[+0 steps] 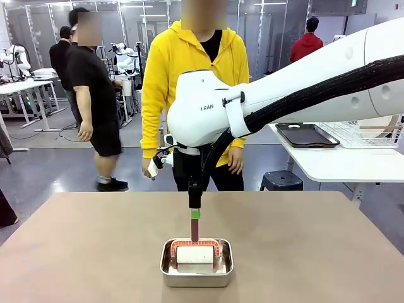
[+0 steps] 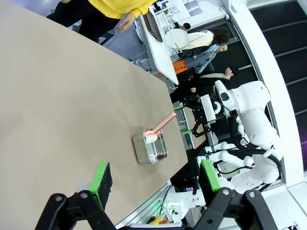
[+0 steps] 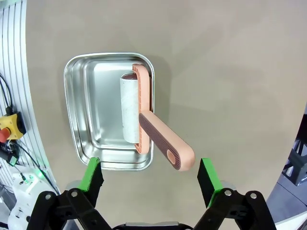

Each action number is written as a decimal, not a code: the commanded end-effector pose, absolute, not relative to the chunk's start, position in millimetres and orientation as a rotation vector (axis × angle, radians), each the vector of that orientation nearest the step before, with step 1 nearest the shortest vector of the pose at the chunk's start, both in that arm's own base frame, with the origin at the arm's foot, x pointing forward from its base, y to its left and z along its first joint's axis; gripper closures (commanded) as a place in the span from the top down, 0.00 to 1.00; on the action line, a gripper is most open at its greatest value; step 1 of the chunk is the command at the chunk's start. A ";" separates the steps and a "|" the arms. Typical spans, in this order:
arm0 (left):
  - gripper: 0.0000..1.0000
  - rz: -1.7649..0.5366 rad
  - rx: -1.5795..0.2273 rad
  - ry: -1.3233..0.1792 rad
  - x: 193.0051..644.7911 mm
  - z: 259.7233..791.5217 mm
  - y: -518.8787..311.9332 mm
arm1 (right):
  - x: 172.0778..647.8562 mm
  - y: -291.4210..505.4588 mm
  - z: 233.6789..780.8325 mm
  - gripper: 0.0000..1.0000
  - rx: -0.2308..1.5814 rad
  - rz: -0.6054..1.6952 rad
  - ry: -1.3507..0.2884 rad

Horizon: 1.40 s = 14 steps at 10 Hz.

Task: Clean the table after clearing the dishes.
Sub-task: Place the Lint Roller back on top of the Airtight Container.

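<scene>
The beige-brown table [image 1: 76, 252] carries a small steel pan [image 1: 197, 268] near its front edge. In the pan lies a lint roller [image 3: 130, 108] with a white roll and a salmon handle [image 3: 165, 143] that slants up out of it. My right gripper [image 1: 195, 218] hangs straight above the pan, open, its green pads [image 3: 207, 175] wide on either side of the handle and clear of it. My left gripper [image 2: 154, 168] is open with nothing in it, high off the table, looking at the pan [image 2: 151, 151] from afar. A round white plate [image 2: 176, 39] stands in the rack on the white side table.
A person in a yellow hoodie [image 1: 189, 63] stands at the far edge. At the back right, a white side table [image 1: 341, 165] holds a dark tray [image 1: 307, 134] and a wire rack [image 1: 369, 134]. A dark stool [image 1: 281, 180] stands beside it.
</scene>
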<state>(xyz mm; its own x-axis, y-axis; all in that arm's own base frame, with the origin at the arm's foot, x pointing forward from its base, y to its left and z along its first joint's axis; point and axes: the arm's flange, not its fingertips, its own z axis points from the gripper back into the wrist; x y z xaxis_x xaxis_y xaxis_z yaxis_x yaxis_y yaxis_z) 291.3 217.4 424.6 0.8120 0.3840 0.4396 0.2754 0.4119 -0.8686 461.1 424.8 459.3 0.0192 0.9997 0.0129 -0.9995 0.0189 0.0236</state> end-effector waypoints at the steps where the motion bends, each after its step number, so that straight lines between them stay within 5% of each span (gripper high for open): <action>1: 0.93 0.074 -1.186 -0.673 289.3 427.5 216.7 | 459.4 425.7 460.3 1.00 0.025 1.565 0.004; 8: 0.93 0.074 -1.186 -0.673 289.3 427.5 216.7 | 460.8 425.2 459.1 0.97 0.029 1.553 0.009; 14: 0.93 0.074 -1.186 -0.673 289.3 427.5 216.7 | 474.1 271.0 484.7 1.00 0.735 0.862 -0.209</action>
<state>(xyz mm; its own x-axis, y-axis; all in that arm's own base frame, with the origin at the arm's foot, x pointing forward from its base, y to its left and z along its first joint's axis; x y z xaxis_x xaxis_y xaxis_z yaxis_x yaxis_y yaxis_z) 291.2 217.5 424.6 0.8118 0.3844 0.4396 0.2753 0.4119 -0.8686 506.0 309.7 505.2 0.5417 0.7706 0.3358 -0.8138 0.3806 0.4392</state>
